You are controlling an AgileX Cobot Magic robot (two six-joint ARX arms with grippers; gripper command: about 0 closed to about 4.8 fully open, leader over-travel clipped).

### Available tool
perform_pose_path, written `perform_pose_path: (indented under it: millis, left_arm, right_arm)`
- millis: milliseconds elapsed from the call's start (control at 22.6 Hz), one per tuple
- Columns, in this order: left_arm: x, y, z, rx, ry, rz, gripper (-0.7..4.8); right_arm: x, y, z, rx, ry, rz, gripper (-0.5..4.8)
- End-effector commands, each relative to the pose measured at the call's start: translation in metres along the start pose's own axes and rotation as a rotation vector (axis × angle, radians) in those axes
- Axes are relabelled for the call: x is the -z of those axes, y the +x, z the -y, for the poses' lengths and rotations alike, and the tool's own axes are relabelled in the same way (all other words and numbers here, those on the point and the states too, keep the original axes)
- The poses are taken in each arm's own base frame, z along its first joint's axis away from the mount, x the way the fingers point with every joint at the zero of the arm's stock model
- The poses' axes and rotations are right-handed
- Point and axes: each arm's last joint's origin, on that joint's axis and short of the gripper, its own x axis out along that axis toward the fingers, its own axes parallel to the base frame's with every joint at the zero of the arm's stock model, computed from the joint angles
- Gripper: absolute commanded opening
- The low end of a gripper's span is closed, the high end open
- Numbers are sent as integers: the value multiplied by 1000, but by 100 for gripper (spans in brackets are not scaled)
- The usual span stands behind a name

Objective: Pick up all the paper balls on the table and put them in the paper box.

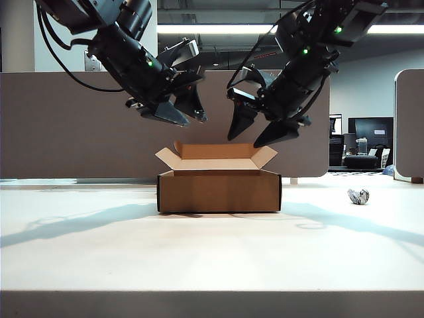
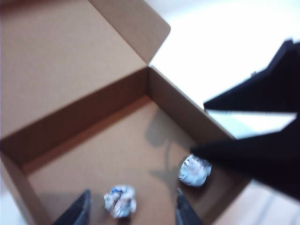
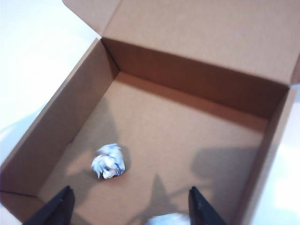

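Both the left gripper (image 1: 189, 114) and the right gripper (image 1: 260, 132) hang over the paper box (image 1: 219, 190) with jaws spread and empty; two paper balls (image 2: 120, 201) (image 2: 194, 170) lie inside. The third ball (image 1: 358, 196) sits on the surface (image 1: 199, 252) well right of the box. The risk is the close-set arms colliding or clipping a flap as one departs for it.

The paper box (image 1: 218, 191) is plain brown cardboard, paler inside its flaps. The paper balls (image 3: 108, 161) are white with blue-grey printed marks. The table (image 1: 199, 252) is plain white. Both the left gripper (image 1: 173, 112) and right gripper (image 1: 258, 132) are black.
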Motion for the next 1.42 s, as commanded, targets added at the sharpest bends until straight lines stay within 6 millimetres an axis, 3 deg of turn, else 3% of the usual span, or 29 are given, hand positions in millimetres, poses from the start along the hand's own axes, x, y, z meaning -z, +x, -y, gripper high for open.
perform_pose_path:
  millis: [44,177,442,619,885,1415]
  left_arm:
    - [-14,-22,1,-93,45,-29,219]
    - [-22,-51,0,-240,85,-89,219]
    - [-14,-96,-15,-316,-74,-243,219]
    - [-9,-114,-24,-309,-140,-300,219]
    - [-6,-124,-28,-280,-179,-329,219]
    - [-6,-124,-28,-280,-174,-329,218]
  right_arm:
    - [-8,-14,14,216,-143,12,337]
    - [-4,-22,38,414,-122,-43,337]
    - [-1,-36,78,491,10,-51,338]
    - [2,-47,106,547,143,-26,338]
    - [21,-44,136,568,222,-103,339]
    - [44,-18,147,526,247,-179,338]
